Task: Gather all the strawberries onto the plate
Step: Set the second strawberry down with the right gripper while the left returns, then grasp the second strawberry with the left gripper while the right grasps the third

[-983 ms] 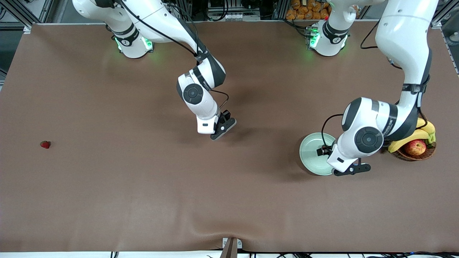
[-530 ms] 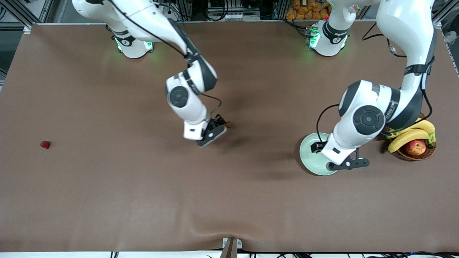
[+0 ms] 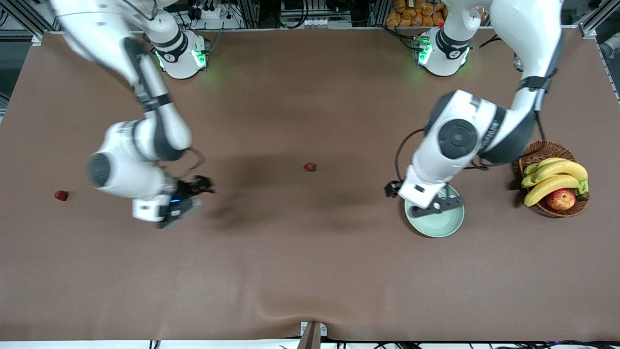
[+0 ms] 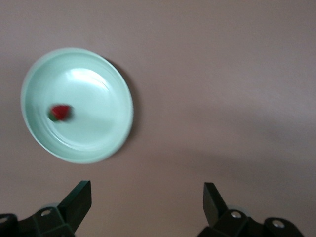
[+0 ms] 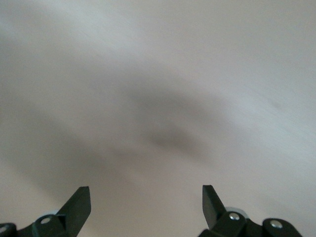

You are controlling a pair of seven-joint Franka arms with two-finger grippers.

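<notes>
Change: your right gripper (image 3: 181,201) has dropped its strawberry mid-table (image 3: 310,167), now wide, empty | left gripper (image 3: 433,206) spread empty over plate (image 3: 453,225), berry inside (image 4: 60,112) | third berry (image 3: 61,195) probably right arm's next target.

High front camera facing robots, wrist cameras looking down at table (image 3: 310,271)

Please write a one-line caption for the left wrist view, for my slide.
Open left pincer above the brown table, with one strawberry lying in the mint-green plate.
</notes>
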